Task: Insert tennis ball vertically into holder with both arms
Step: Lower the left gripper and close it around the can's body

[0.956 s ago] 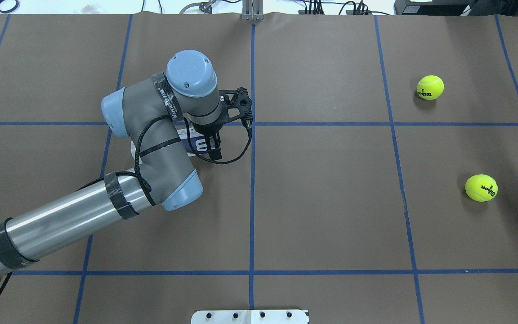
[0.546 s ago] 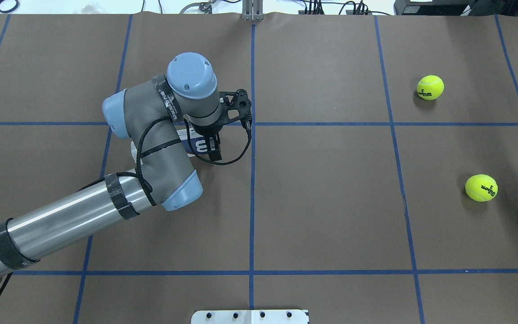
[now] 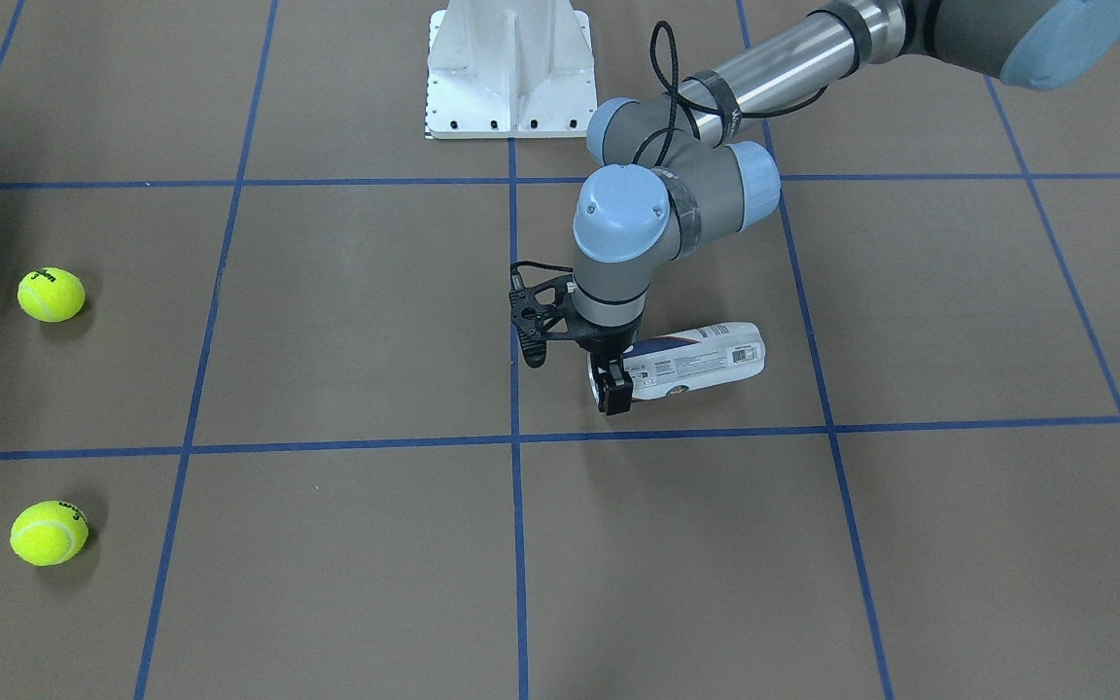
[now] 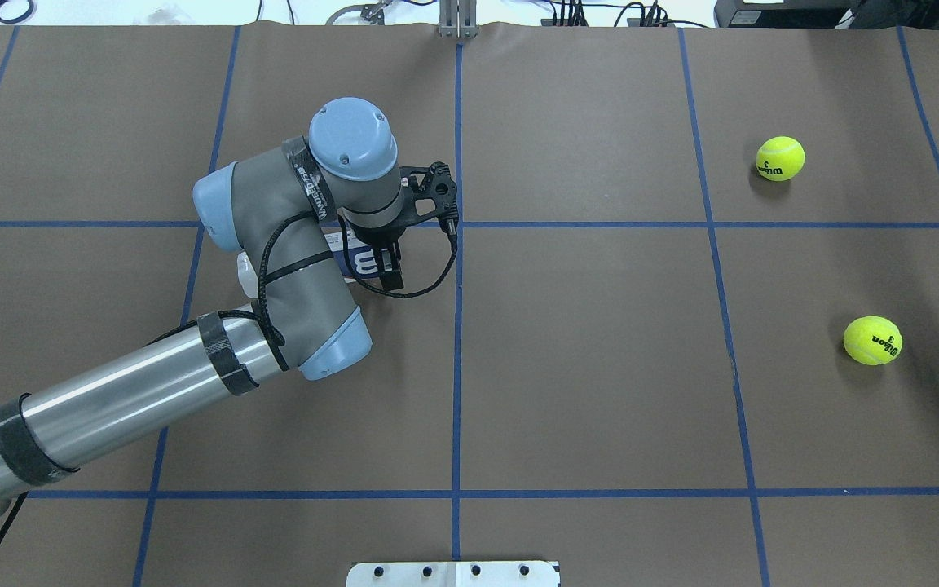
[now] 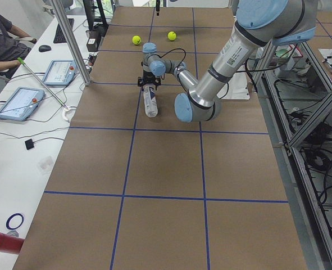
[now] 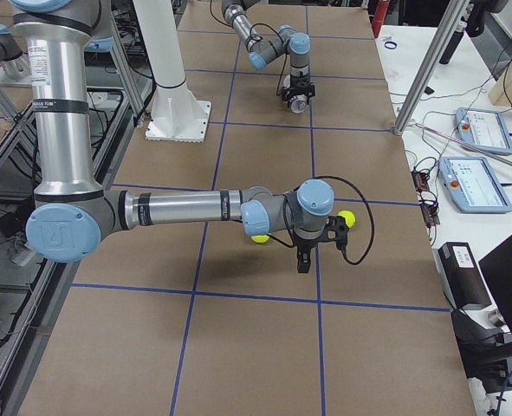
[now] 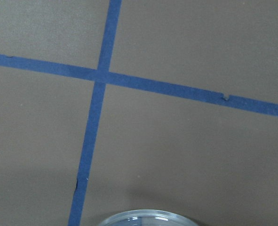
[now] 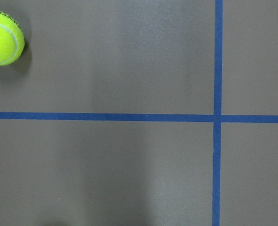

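Overhead exterior: set high behind the robot, aimed forward and down; nearly the whole table (image 4: 600,367) is covered.
Exterior front-facing: placed across the table, turned toward the pedestal (image 3: 507,68) and tilted steeply down; the holder (image 3: 706,360) and tennis balls (image 3: 51,295) are shared with the overhead, mirrored.
Exterior left: set back at one table end, aimed along its length.
Exterior right: set back at the opposite end; the same table is seen reversed.
Left wrist-mounted: held close above the table; only blue tape lines (image 7: 94,136) and the holder's rim are caught.
Right wrist-mounted: held close, aimed down at the table; one ball is caught at a corner.
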